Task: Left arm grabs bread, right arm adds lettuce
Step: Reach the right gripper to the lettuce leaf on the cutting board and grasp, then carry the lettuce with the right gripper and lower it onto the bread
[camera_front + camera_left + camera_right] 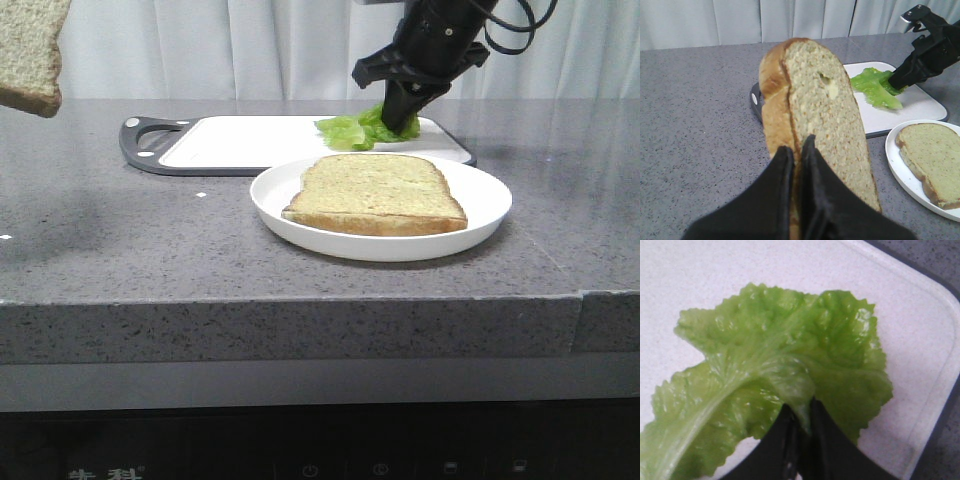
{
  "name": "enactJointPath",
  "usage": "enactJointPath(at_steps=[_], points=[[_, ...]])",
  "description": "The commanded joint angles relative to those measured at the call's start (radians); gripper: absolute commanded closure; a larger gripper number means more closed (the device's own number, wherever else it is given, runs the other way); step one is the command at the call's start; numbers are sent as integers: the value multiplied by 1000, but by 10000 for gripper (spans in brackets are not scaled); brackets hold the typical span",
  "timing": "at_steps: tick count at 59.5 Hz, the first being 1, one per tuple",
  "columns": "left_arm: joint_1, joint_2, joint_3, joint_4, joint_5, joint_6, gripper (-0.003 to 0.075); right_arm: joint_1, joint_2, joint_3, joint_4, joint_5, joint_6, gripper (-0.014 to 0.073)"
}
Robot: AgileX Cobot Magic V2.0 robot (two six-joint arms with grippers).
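Observation:
My left gripper [796, 149] is shut on a slice of tan speckled bread [820, 120], held on edge in the air; the same bread [28, 52] shows at the upper left of the front view. A second slice [377, 194] lies flat on the white plate [290, 215]. My right gripper [801, 410] is shut on a fold of the green ruffled lettuce [770, 375], which lies on the white cutting board [685, 275]. The front view has that gripper [402, 122] pointing down into the lettuce [348, 130].
The cutting board [240, 142] has a dark rim and a handle [145, 140] at its left end; it lies behind the plate. The grey speckled counter [120, 240] ends in a front edge. A white curtain [230, 45] hangs behind.

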Motion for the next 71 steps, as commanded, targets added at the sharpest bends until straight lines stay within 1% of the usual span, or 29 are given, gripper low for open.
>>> enactJointPath(at_steps=[1,10,17,25,33,40,42,48,55,61,71], points=[[4,-3,-29,-16,-74,-11,741,-3,-112,-36,60,-33,-6,655],[4,-3,-29,-22,-74,-11,741,-2,-189,-32,99,-10,-6,655],[4,-3,-29,-24,-74,-11,741,-2,-276,26,127,0,-3,653],[4,-3,-29,-26,-74,-11,741,10,-431,205,146,-54,-3,654],[4,-3,-29,-28,-74,-11,741,49,-612,478,147,-165,-3,654],[4,-3,-29,-31,-74,-11,741,108,-761,728,154,-273,-3,654],[4,-3,-29,-31,-74,-11,741,125,-789,773,160,-303,-3,654],[4,-3,-29,-31,-74,-11,741,160,-826,894,181,-356,-3,654],[4,-3,-29,-31,-74,-11,741,171,-821,975,203,-399,-3,654],[4,-3,-29,-31,-74,-11,741,171,-813,1008,202,-439,-3,654],[4,-3,-29,-31,-74,-11,741,171,-791,1008,202,-437,-3,654]])
